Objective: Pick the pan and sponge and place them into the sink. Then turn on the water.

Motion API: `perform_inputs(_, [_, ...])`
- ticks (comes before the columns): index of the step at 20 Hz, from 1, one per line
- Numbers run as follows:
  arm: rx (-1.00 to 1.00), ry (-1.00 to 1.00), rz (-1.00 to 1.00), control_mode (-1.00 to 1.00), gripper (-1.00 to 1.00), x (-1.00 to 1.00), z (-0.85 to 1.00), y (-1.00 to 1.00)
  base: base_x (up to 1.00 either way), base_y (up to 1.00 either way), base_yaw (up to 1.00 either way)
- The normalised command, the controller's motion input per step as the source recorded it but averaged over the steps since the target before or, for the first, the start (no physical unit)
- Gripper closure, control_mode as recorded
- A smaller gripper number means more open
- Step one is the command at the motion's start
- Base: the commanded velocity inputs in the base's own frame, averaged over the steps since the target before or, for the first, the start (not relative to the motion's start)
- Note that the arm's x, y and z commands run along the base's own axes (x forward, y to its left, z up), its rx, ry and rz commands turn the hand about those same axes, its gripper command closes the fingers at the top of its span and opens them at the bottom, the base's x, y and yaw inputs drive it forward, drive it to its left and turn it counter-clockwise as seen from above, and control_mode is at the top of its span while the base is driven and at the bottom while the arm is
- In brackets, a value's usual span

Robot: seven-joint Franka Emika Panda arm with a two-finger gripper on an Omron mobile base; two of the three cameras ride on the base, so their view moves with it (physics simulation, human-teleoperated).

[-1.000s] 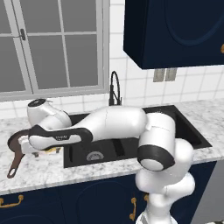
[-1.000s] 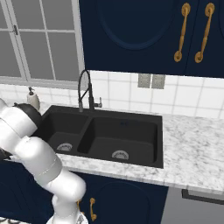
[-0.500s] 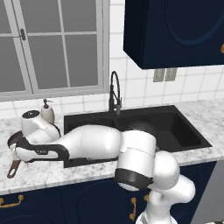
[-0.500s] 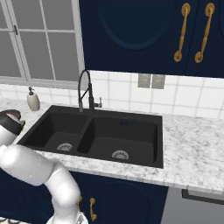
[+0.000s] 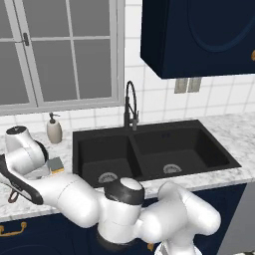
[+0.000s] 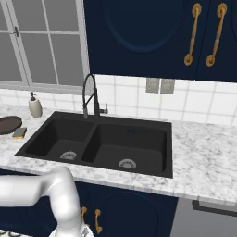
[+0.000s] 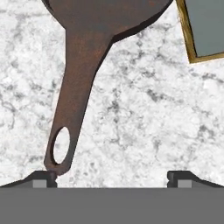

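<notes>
The round dark brown frying pan (image 7: 105, 17) lies flat on the white and grey marble counter (image 7: 144, 127), to the left of the black double sink (image 6: 99, 141). Its long thin handle (image 7: 72, 109) points back toward the robot and ends in a small hanging hole. The little sponge with the grey-green top and yellow edge (image 7: 203, 28) sits just beside the pan, between it and the sink. Both sink bowls look bare, so nothing has been put in yet, and no water runs from the tall black curly faucet (image 6: 88, 95).

The robot's claw (image 7: 111, 177) hangs over the end of the handle with its two dark tips spread wide. It holds nothing. In the hand view, one tip is right by the end of the handle and the other is far off over bare counter. So the handle is not in the middle of the claw.

The step now looks like grabbing the pan. To do it well, the claw should slide sideways until the handle sits right between the tips. It should also go a bit further up the handle, so it does not pinch only the end with the hole. Then it can go down and squeeze.

A cream soap bottle (image 5: 54, 128) stands near the wall behind the pan. The sponge lies on the way to the sink, so a pan dragged low could push it. Lifting first looks safer.
</notes>
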Motion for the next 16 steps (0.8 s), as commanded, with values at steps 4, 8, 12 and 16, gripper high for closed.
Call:
perform_inputs(4, [0.0,-0.02,0.0,-1.0,-1.0,0.2,-0.14,0.3,0.0,0.0,0.0])
perform_inputs(8, [0.0,-0.01,0.0,-1.0,-1.0,0.22,-0.37,0.13,0.0,0.0,0.0])
perform_inputs(12, [0.0,-0.01,0.0,-1.0,-1.0,0.2,-0.32,0.21,0.0,0.0,0.0])
perform_inputs(16, [0.0,-0.04,-0.01,-1.0,-1.0,0.16,-0.3,0.24,0.0,0.0,0.0])
